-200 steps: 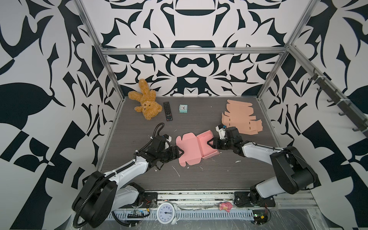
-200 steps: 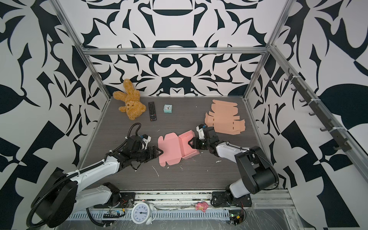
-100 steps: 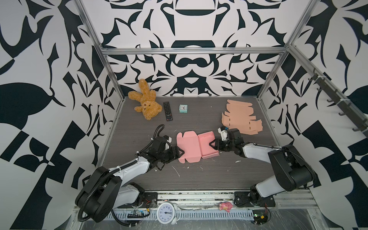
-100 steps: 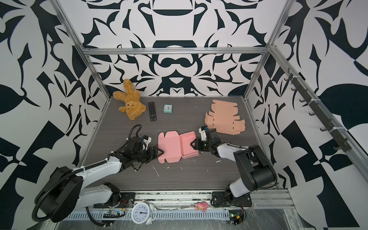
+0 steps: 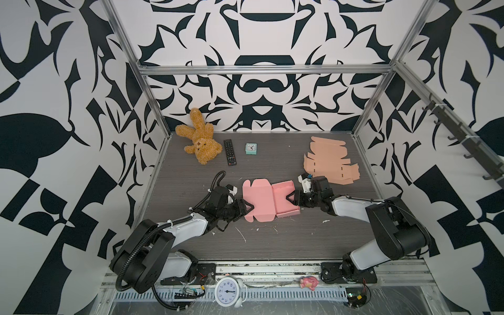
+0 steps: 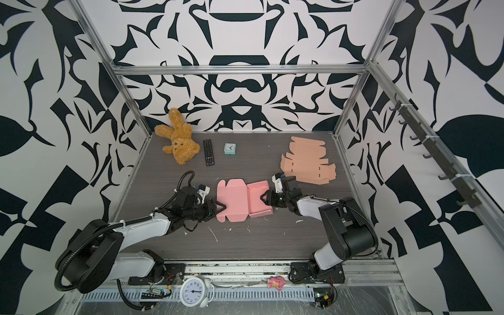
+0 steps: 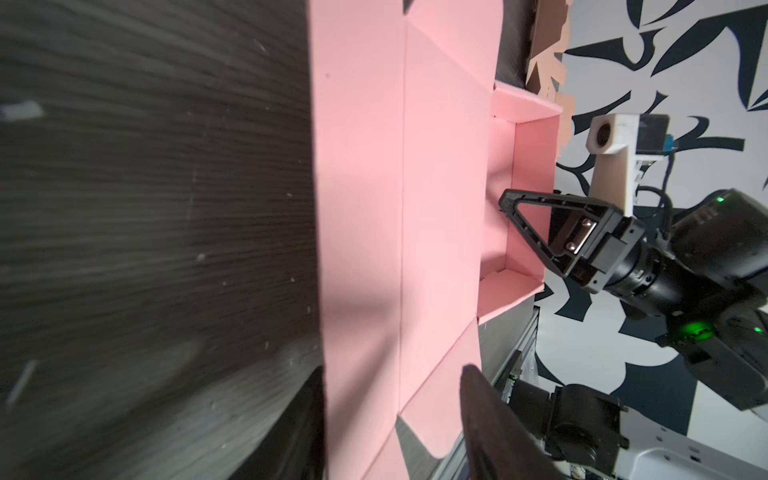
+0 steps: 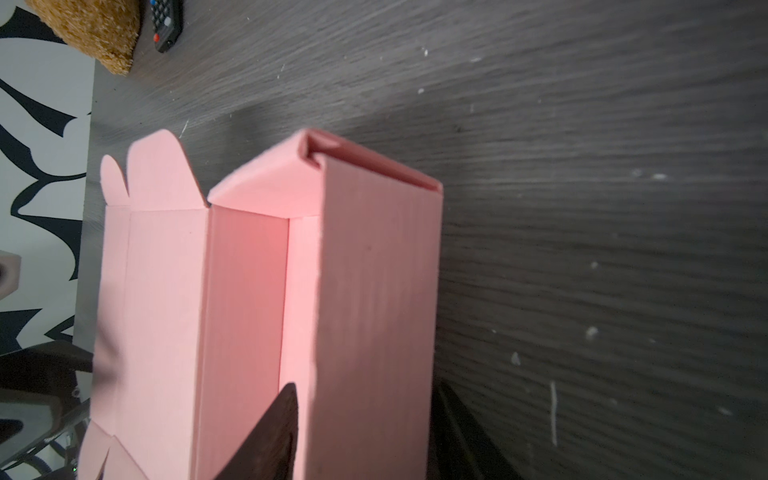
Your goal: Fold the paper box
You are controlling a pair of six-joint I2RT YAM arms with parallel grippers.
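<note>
Contact of jaws with box unclear

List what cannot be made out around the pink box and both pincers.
Left pincer: left wrist view, fingers blurred and cut by the frame edge; grip on the pink box unclear.
Right pincer: right wrist view, outer finger blurred and cut by the frame edge.
Small clock: both top views, too small.

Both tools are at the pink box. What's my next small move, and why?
Probably close the left tool on the edge of the lid and start lifting it toward the tray. The lid lies flat, the tray's walls stand, and the right tool straddles one wall, placed to brace it.
</note>
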